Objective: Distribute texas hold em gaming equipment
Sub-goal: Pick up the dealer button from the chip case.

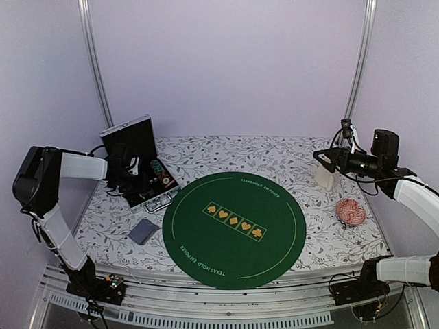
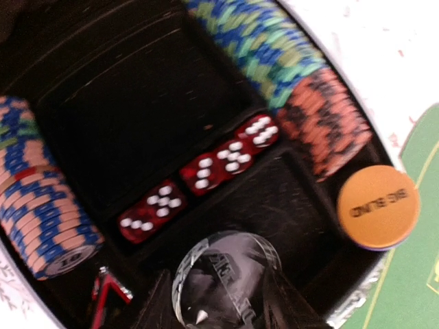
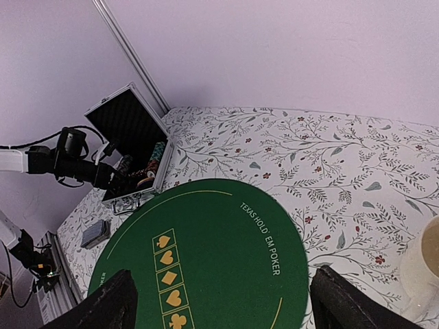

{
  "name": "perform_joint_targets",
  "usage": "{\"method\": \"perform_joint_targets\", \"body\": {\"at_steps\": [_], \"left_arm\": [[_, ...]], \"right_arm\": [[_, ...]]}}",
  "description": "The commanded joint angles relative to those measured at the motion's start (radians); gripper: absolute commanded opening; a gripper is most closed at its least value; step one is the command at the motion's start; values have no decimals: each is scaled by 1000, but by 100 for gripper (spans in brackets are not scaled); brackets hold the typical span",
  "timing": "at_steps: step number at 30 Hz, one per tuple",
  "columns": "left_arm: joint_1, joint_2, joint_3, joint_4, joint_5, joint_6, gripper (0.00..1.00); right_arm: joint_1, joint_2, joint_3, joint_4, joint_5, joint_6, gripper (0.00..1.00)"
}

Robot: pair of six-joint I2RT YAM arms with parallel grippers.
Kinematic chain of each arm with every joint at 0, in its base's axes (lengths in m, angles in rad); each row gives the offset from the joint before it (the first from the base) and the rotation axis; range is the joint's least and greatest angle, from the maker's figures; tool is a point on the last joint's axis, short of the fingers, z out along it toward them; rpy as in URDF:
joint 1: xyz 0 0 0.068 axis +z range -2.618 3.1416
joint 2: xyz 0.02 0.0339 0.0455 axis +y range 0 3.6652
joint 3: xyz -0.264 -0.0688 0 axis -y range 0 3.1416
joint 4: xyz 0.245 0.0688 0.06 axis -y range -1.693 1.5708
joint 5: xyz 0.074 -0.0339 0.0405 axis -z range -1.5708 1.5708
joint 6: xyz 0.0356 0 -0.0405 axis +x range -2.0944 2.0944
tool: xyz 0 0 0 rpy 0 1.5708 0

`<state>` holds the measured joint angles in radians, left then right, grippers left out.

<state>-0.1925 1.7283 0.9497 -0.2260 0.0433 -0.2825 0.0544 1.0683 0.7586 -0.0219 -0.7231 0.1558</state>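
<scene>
My left gripper (image 2: pixel 226 312) reaches into the open case (image 1: pixel 130 140) and is part open around the clear disc (image 2: pixel 226 277), which stands tilted between its fingers (image 2: pixel 291 305). In the case lie rows of multicoloured poker chips (image 2: pixel 274 48), more chips (image 2: pixel 38 205) on the left, five red dice (image 2: pixel 206 178), the orange disc (image 2: pixel 378 205) marked BIG BLIND, and the red-edged triangle marker (image 2: pixel 104 296). A grey-blue deck of cards (image 1: pixel 143 231) lies on the table left of the green mat (image 1: pixel 233 229). My right gripper (image 3: pixel 230 308) is open and empty, held high above the table's right side.
A white mug (image 1: pixel 324 177) stands at the right, just under my right gripper (image 1: pixel 324 159), and also shows in the right wrist view (image 3: pixel 425 264). A pink object (image 1: pixel 352 212) lies near the right edge. The case lid stands open at the back left.
</scene>
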Motion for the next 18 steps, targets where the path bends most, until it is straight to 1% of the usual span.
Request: {"method": "perform_joint_targets", "body": {"at_steps": [1,6,12,18], "left_arm": [[-35,-2,47,31,88,29,47],[-38,-2,50,55,133,27,47],[-40,35,67,64,174,30,47],[-73,71,100,68,200,55,46]], "right_arm": [[5,-8,-11,19,-21,-12,89],[5,-9,-13,17,-19,-12,89],[5,-13,-12,16,-18,-12,89],[5,-16,-11,16,-18,-13,89]]}}
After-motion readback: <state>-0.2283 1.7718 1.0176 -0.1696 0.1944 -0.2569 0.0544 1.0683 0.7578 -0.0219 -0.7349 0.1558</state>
